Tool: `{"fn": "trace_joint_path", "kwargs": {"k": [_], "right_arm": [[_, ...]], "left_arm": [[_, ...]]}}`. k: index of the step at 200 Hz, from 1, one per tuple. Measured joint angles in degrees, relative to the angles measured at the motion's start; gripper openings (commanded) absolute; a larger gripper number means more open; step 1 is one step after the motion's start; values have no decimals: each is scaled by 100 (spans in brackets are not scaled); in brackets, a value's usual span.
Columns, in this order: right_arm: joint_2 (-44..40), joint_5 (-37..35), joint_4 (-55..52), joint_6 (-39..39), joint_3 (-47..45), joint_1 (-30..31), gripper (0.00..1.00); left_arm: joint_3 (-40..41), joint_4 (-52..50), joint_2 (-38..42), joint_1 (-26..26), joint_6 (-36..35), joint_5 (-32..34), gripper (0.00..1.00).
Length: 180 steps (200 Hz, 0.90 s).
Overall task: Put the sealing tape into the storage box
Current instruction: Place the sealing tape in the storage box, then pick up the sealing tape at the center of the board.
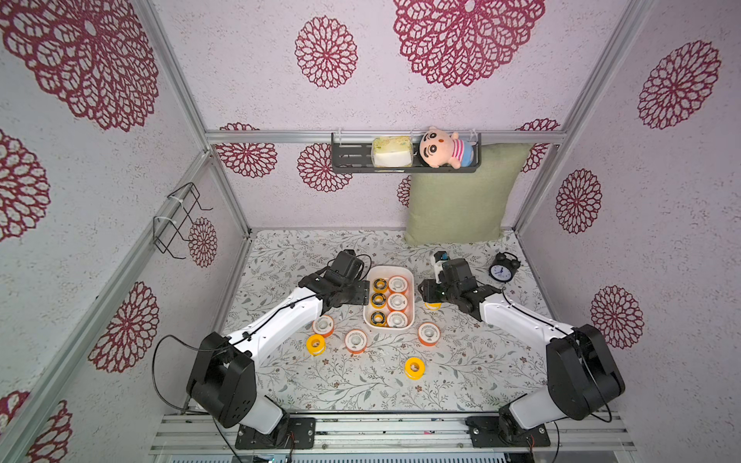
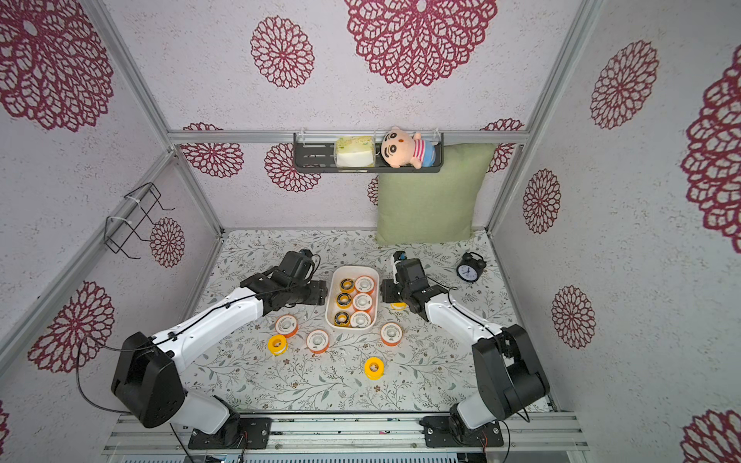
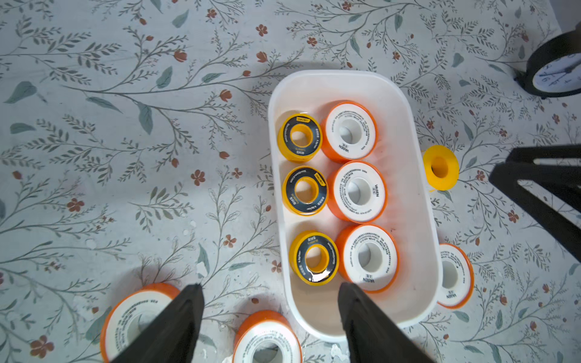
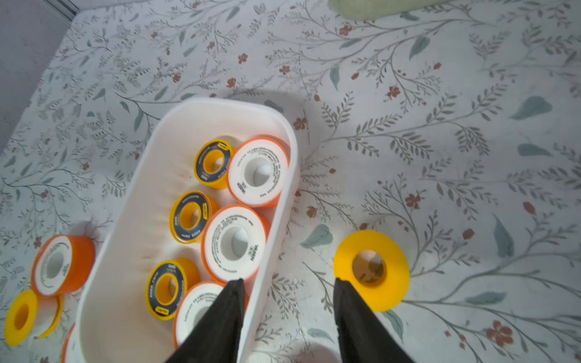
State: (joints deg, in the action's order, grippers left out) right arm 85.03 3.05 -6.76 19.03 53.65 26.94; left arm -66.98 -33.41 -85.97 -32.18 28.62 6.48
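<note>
The storage box (image 1: 391,269) is seen mid-table (image 1: 361,385), between the two arms. Six sealing tape spools are laid flat inside it. Three black-ring yellow spools (image 1: 378,300) fill the row on the left-arm side and three boxed orange spools (image 1: 397,301) the row on the right-arm side.

On the right gripper (image 4: 288,279), the jaws are parted and nothing is clamped. It is positioned above the box's long wall on the right-arm side. In the right wrist view one finger (image 4: 223,320) is seen over the box interior and the other outside the wall. A plain yellow spool (image 4: 372,270) is laid flat on the table just outside that wall, just beside the outer finger and not between the jaws. The finger does not touch it.

On the left gripper (image 3: 270,285), the jaws are spread wide and empty, positioned over the box's near corner on the left-arm side.

Three loose orange spools (image 1: 355,340) and two loose yellow spools (image 1: 415,368) are scattered around the box's near end. An alarm clock (image 1: 500,270) is seen past the box's right-arm side, well apart.
</note>
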Motion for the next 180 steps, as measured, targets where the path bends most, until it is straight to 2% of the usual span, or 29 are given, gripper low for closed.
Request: {"fn": "trace_joint_path", "kwargs": {"k": [65, 99, 180], "right_arm": [[-767, 13, -581, -52, -824, 203, 47], [-737, 9, -695, -59, -905, 531, 41], [-243, -61, -776, -46, -905, 876, 40]], "left_arm": [[645, 422, 846, 463, 411, 17, 76], [820, 463, 1104, 566, 514, 28, 76], [1073, 481, 1342, 616, 599, 52, 76]]}}
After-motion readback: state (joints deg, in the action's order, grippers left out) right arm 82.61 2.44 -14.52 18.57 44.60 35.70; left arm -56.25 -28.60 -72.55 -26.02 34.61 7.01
